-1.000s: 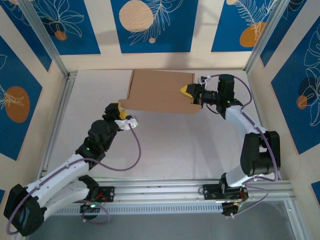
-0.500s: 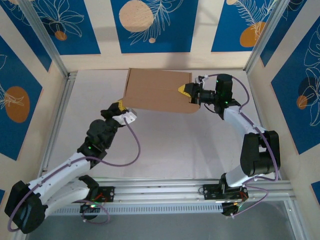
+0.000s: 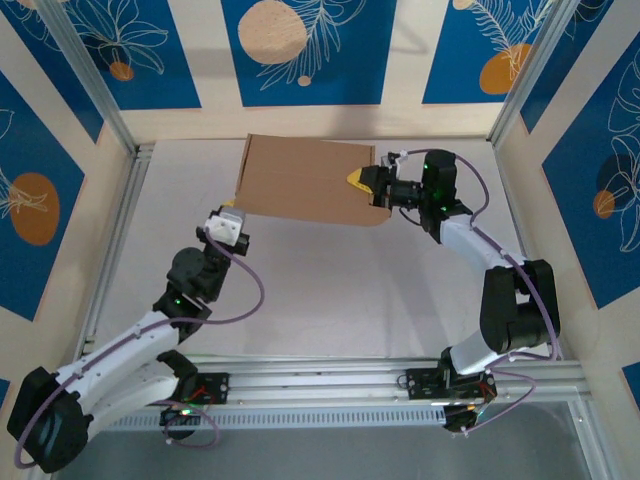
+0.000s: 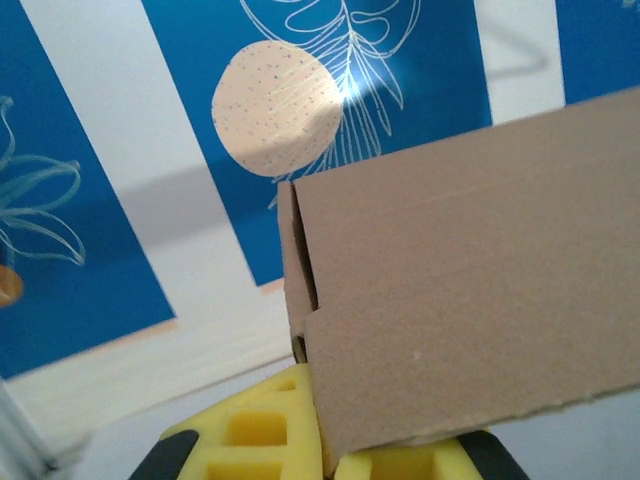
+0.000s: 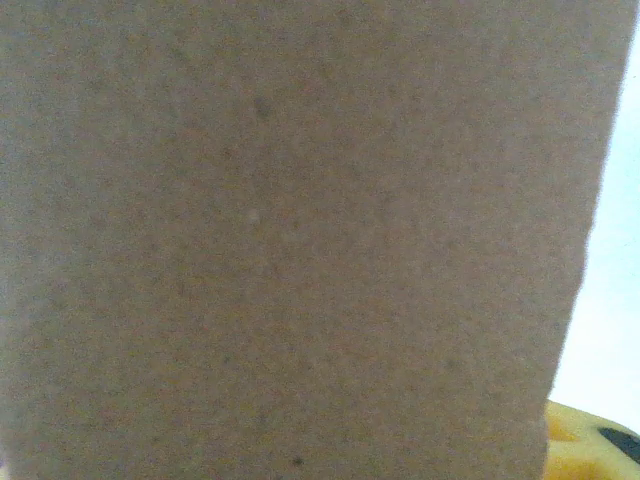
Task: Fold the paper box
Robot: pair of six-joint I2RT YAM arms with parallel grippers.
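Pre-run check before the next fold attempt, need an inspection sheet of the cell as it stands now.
surface: white table, bare in front of the arms
job's things: paper box, plain brown cardboard at the far end of the table, held between both arms; how far it is folded is hard to tell
clutter: nothing seen
grippers: left gripper, jaws shut on the box's near-left corner; right gripper, jaws clamped on the box's right edge
cables: purple cables run along both arms, the left one in a loose loop above the table
surroundings: blue and cream patterned walls; metal frame rail at the near edge
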